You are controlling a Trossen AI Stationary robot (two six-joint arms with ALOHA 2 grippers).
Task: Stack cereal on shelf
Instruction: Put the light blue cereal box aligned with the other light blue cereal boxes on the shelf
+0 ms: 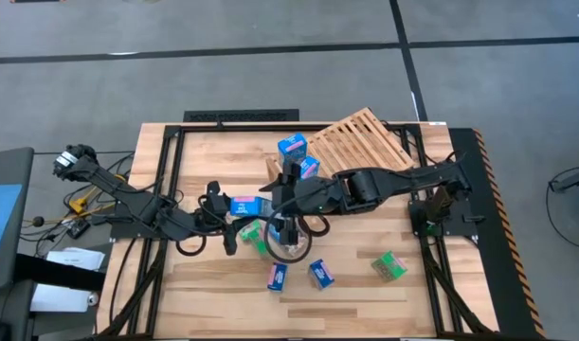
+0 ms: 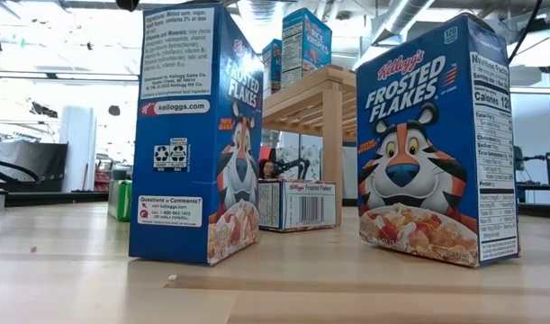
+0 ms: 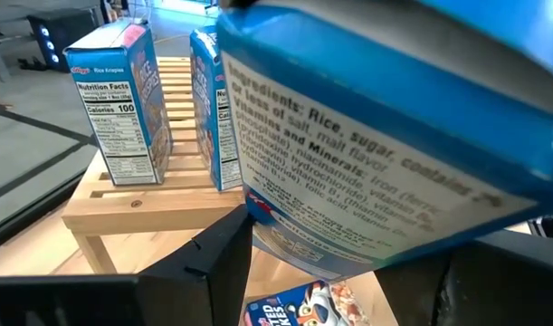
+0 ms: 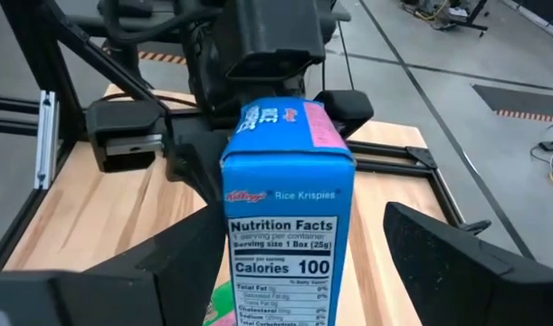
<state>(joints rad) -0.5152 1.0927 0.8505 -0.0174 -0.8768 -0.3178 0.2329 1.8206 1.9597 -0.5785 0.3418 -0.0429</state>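
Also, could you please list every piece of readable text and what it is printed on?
"Kellogg's FROSTED FLAKES": right-hand box, low view.
"kelloggs.com": left box, low view.
"Kellogg's Rice Krispies", "Nutrition Facts", "Calories 100": held box.
"Ingredients: Rice, sugar": same box, left wrist view.
"Rice Krispies": box on the shelf.
Finer print: only partly readable.

Your left arm enters from the left edge of the high view and runs low toward the centre, where its left gripper [image 1: 234,210] is closed on a blue box [image 1: 244,206]; in the left wrist view that box [image 3: 376,136] fills the upper right of the frame between the two dark fingers [image 3: 217,263]. Your right arm reaches in from the right edge of the high view, elbow at centre right, wrist bent down at the middle. Its right gripper [image 1: 285,232] stands with fingers [image 4: 181,258] spread wide on either side of that box [image 4: 285,217], not touching it.
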